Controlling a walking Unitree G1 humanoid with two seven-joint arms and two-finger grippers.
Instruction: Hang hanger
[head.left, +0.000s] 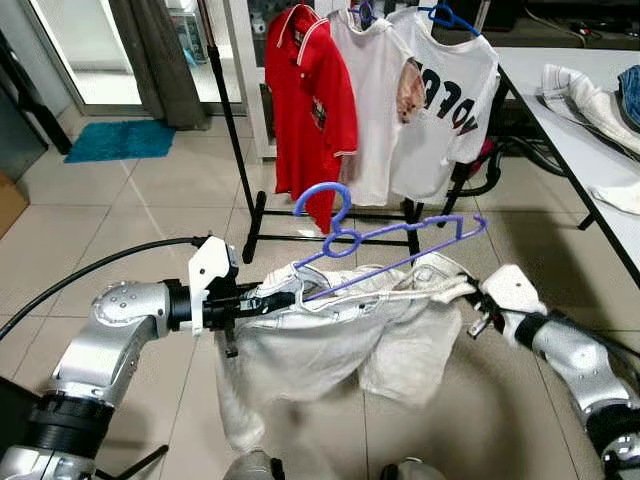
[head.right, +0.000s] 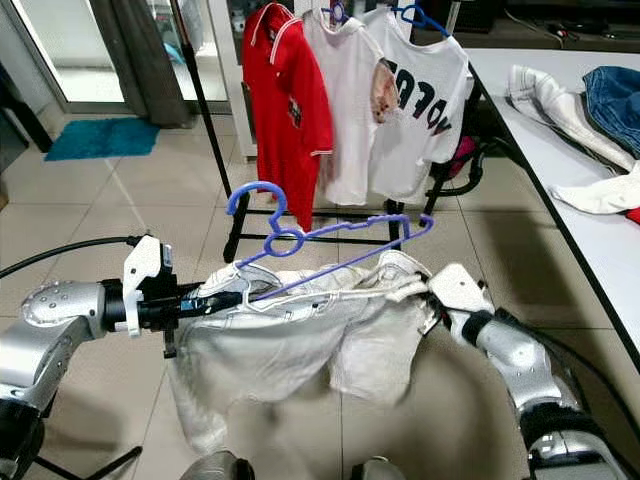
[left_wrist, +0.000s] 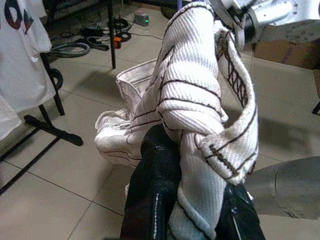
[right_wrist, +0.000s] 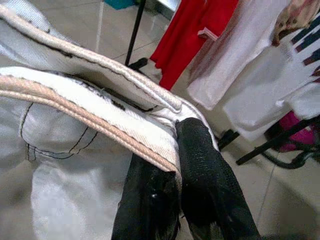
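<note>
- A white garment (head.left: 335, 335) hangs stretched between the robot's 2 grippers above the tiled floor (head.left: 150, 200), its body drooping in loose folds below the stretched top edge.
- The left gripper (head.left: 262, 300) holds one end; in the left wrist view its black fingers (left_wrist: 152, 195) are clamped on a bunched, ribbed hem with dark stitching.
- The right gripper (head.left: 468, 298) holds the other end; in the right wrist view its fingers (right_wrist: 200, 170) are closed on the garment's thick seamed edge.
- A blue-purple plastic hanger (head.left: 385, 240) lies tilted across the top of the garment, its hook up and toward the robot's left, its lower bar touching the cloth.
- Beyond it stands a black clothes rack (head.left: 255, 215) carrying 3 shirts: a red polo (head.left: 305, 90), a white tee (head.left: 365, 90) with a brownish print, and a white tee with dark lettering (head.left: 445, 100) on a blue hanger.
- To the robot's right, a white surface (head.left: 560, 110) carries heaped clothes (head.right: 560, 95), including white fabric and blue denim.
- A teal mat (head.left: 120, 140) lies on the floor near a glass door.
</note>
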